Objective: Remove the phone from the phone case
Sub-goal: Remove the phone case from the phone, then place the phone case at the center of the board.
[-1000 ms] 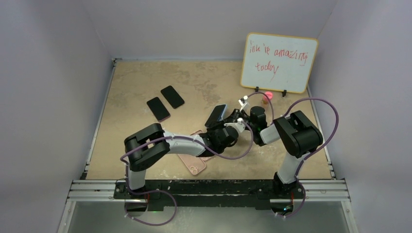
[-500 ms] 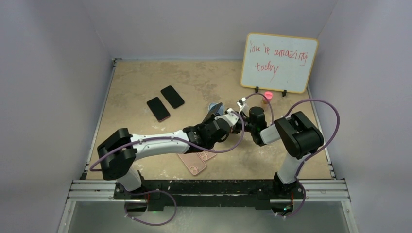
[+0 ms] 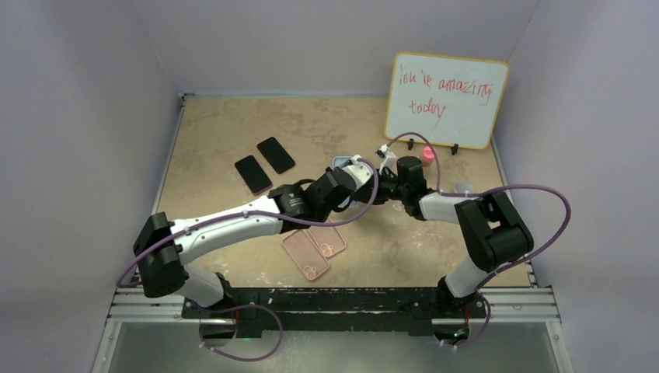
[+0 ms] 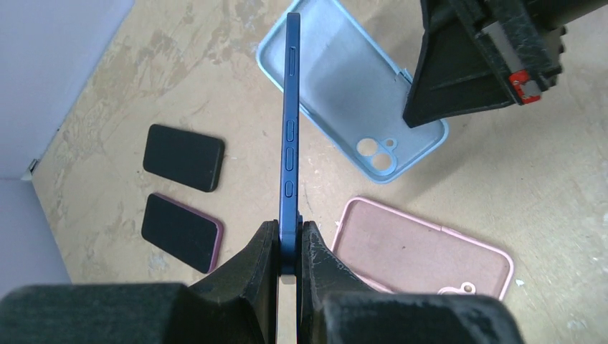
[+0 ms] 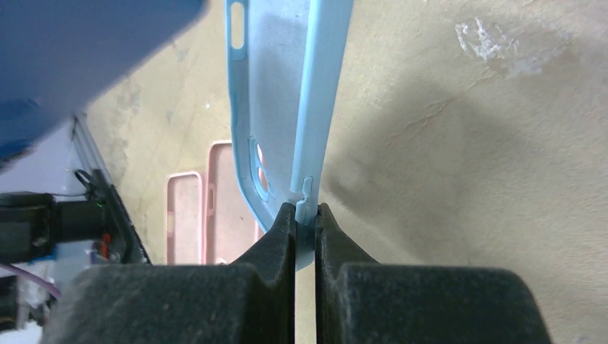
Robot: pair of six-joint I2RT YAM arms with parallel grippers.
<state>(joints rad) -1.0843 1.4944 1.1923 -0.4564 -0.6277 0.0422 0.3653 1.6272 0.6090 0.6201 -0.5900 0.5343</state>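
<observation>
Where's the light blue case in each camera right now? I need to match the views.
Top external: the light blue case is at centre, mostly hidden behind the left arm.
Left wrist: upper centre, inside facing the camera, behind the blue phone.
Right wrist: edge-on up the middle, pinched in the right gripper.
Shared landmark: the pink cases.

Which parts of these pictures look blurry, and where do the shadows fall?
Right wrist view: the dark blue slab phone at top left is a close, unfocused smear, while the light blue silicone case is sharp, with a soft shadow on the table to its right. Left wrist view: the phone's edge is crisp. Top view: even light, no glare on the whiteboard.
</observation>
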